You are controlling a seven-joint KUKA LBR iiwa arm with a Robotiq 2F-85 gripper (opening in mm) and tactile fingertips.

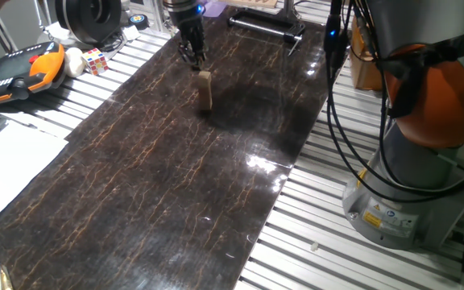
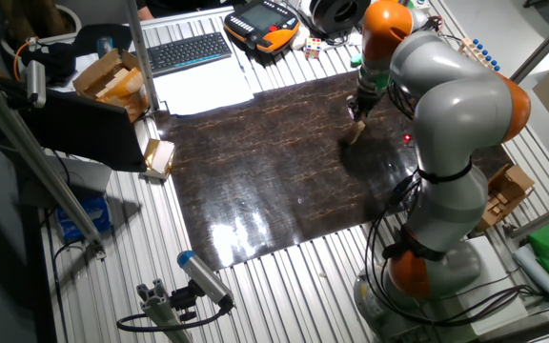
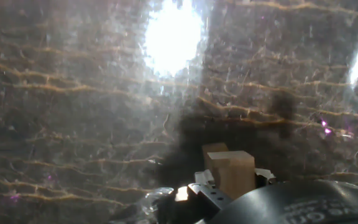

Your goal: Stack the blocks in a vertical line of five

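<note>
The light-tan wooden blocks (image 1: pixel 205 90) stand as one narrow, slightly leaning column on the far part of the dark marbled mat (image 1: pixel 176 169). The column also shows in the other fixed view (image 2: pixel 355 133). My gripper (image 1: pixel 196 64) is at the column's top, also seen in the other fixed view (image 2: pixel 356 116). In the hand view a tan block (image 3: pixel 231 173) sits between the two fingertips (image 3: pixel 205 185), which flank it closely. A lower block (image 3: pixel 214 149) peeks out just behind it. I see no loose blocks on the mat.
A Rubik's cube (image 1: pixel 95 60) and an orange-and-black teach pendant (image 1: pixel 18 72) lie at the far left, off the mat. A keyboard (image 2: pixel 189 52) and white paper (image 2: pixel 203 88) lie past the mat's edge. The arm's base (image 1: pixel 425 161) stands at the right.
</note>
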